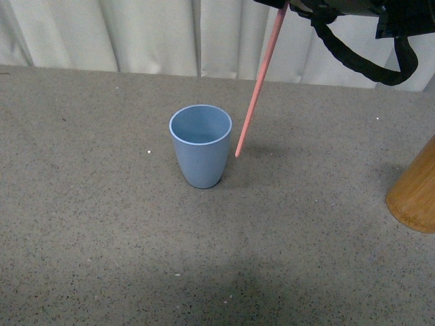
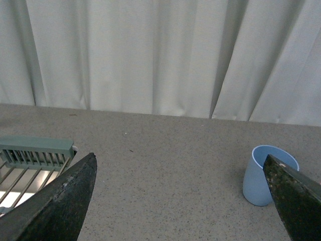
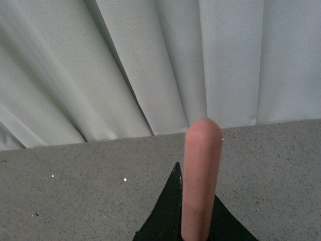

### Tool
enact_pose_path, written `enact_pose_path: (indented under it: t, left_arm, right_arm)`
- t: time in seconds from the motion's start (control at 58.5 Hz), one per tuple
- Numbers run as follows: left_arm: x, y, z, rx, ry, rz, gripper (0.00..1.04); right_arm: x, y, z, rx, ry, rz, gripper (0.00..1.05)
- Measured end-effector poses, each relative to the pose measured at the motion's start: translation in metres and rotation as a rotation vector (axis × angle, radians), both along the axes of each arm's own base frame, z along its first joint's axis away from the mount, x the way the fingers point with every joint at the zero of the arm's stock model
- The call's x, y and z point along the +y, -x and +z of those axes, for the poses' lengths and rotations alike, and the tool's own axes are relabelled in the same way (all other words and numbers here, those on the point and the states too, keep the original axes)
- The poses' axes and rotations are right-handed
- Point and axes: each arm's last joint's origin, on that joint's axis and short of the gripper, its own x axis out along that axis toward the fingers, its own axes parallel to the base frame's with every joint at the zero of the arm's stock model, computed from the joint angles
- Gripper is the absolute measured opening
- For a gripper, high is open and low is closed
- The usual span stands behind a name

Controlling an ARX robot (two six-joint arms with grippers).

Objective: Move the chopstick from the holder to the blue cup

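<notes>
Salmon-pink chopstick [image 1: 259, 83], thin, tilted, tip beside blue cup [image 1: 200, 145].
R pincer [image 3: 193, 223] grips it, cut off in front view; L pincer [image 2: 183, 201] spread wide.

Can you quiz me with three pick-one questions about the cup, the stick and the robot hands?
1. Where is the chopstick's lower tip?
A inside the blue cup
B beside the blue cup
C in the holder

2. What colour is the chopstick?
A green
B pink
C black

3. What is the left gripper doing?
A open, empty
B squeezing the cup
C holding the stick

Answers: 1 B, the tip hangs next to the blue cup, outside its rim, far from the holder. 2 B, it looks salmon-pink. 3 A, its fingers stand wide apart; the right gripper holds the stick.
</notes>
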Motion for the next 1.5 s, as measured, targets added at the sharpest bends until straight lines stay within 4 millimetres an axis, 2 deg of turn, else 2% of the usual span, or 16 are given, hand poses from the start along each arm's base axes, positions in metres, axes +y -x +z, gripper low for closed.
enact_pose_path:
  t: [0.701,1.059,1.504]
  left_arm:
    - [0.000,0.000,0.000,0.000,0.000,0.000,0.98]
    - [0.000,0.000,0.000,0.000,0.000,0.000,0.98]
    - [0.000,0.000,0.000,0.000,0.000,0.000,0.98]
  right_arm:
    - [0.007,-0.011,0.015,-0.027,-0.013,-0.015,0.01]
    - [0.018,-0.022,0.006,-0.007,0.007,-0.034,0.01]
    - [0.019,-0.022,0.003,-0.003,0.019,-0.052,0.01]
